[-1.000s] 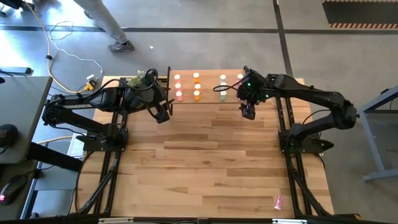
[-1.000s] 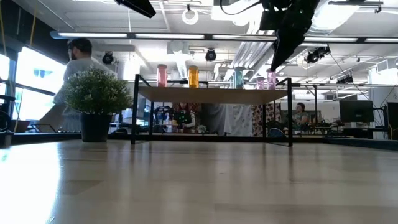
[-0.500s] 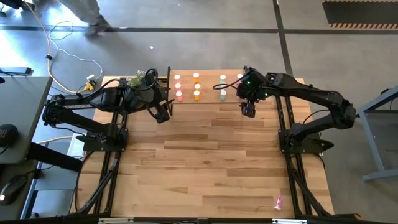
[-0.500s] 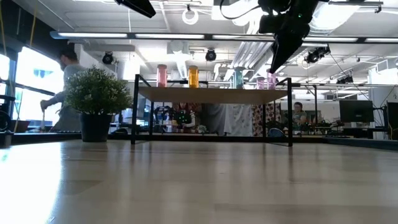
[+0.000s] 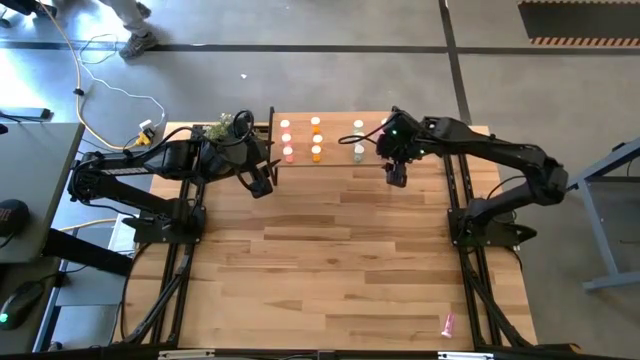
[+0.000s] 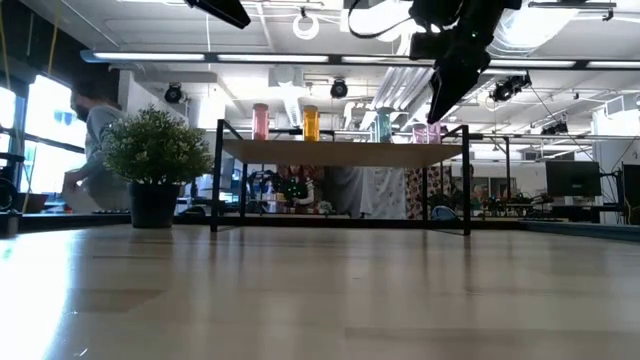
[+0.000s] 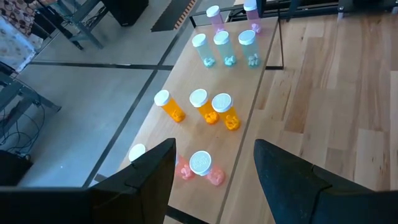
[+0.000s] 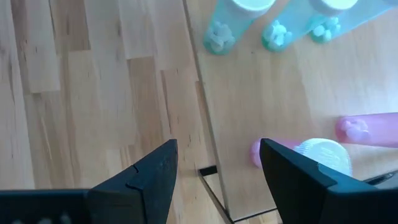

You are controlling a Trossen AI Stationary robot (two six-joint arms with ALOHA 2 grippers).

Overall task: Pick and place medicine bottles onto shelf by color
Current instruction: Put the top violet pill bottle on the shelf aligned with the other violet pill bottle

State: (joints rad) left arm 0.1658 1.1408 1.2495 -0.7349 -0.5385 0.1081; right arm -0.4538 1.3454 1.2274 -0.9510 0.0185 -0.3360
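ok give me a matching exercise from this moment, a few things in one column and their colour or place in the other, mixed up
Things:
1. potted plant
2. middle group of bottles on the shelf
3. stray bottle
4. right gripper

Places or colours:
A. orange
B. by the shelf's right end, fingers open
C. table's left rear corner
D. near edge of the table, right side

Pairs: 1-C, 2-A, 3-D, 4-B

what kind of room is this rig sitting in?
Likely a robotics lab or open workshop: bare grey concrete floor around the plank-topped wooden table, exposed ceiling ducts and strip lights overhead, monitors on distant desks.
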